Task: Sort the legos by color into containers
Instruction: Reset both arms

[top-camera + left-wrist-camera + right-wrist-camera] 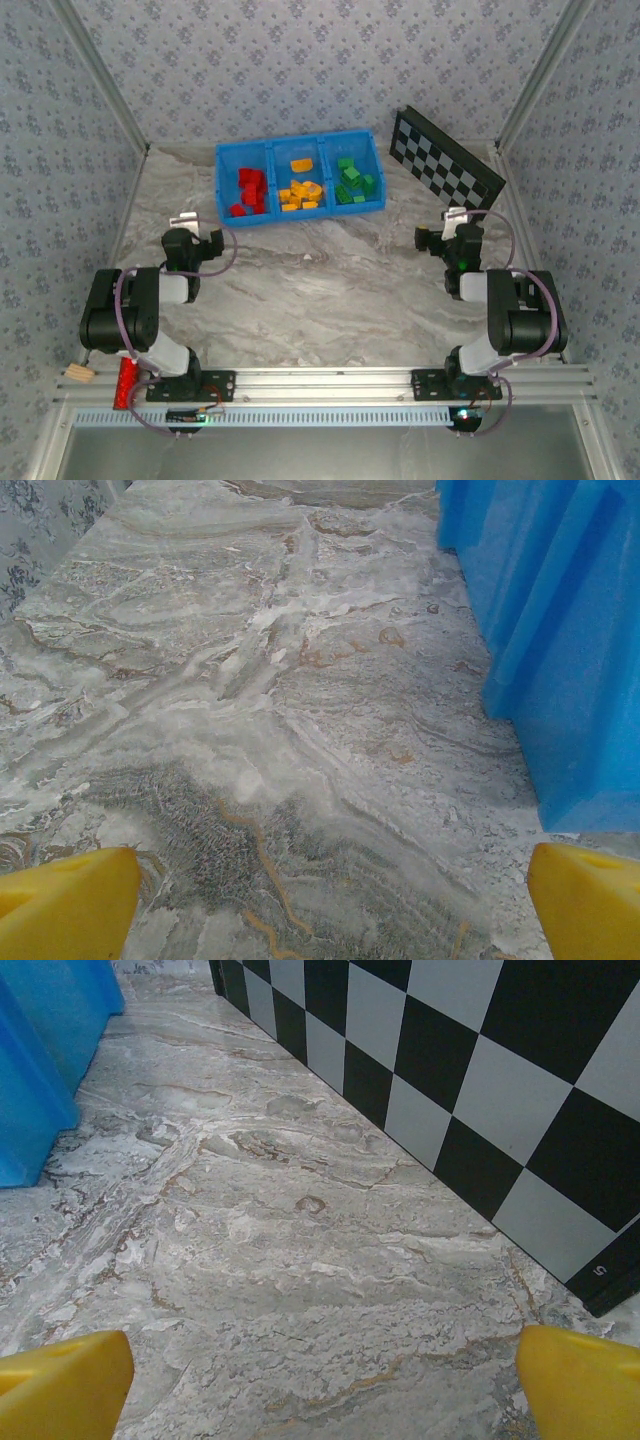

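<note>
Marbled grey-white table (330, 280), walled in by paper with a small floral print, shown from above and from both wrists. At the far centre stands the blue tray (310, 217), its three compartments side by side. The legos lie inside it, grouped by colour: red legos (250, 190) in the left compartment, orange-yellow legos (300, 190) in the middle one, green legos (355, 183) in the right one. A checkered board (445, 160) sits at a slant just right of the tray, toward the far right corner; whether the two touch cannot be told.

The left gripper (325, 905) hangs low over bare table, near the tray's near left corner. Its jaws are spread wide, with the yellow fingertips (65, 905) at the lower corners of its wrist view. Nothing lies between them, and the tray's outer wall rises to its right.

The right gripper (320, 1380) is likewise spread wide and empty over bare table, with the tray's corner at its left and the board at its right.
</note>
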`<state>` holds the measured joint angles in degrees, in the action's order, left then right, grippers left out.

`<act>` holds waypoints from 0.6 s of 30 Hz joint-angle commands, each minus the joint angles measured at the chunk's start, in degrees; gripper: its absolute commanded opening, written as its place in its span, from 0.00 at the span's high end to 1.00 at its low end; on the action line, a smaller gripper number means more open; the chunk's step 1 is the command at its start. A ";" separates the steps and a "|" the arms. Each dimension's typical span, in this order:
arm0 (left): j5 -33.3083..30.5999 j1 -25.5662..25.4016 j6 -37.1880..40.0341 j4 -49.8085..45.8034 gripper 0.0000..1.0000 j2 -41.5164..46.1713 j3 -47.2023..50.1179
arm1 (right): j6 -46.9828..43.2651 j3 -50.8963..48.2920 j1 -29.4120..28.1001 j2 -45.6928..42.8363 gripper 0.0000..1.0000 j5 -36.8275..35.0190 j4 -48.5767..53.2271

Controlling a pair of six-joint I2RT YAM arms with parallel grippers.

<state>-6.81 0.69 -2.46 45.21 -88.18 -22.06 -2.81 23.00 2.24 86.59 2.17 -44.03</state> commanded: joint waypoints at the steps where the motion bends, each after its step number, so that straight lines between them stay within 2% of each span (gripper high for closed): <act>1: 0.97 -0.16 0.02 1.90 0.01 0.38 -1.27 | 0.70 -0.33 0.22 0.60 0.00 -0.77 -1.68; 18: 0.99 -0.16 0.07 1.90 0.01 0.35 -1.23 | 0.83 0.08 0.31 0.69 0.00 -0.60 -1.06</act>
<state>-6.83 0.69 -2.46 45.21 -88.18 -22.06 -2.81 23.00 2.24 86.59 2.17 -44.01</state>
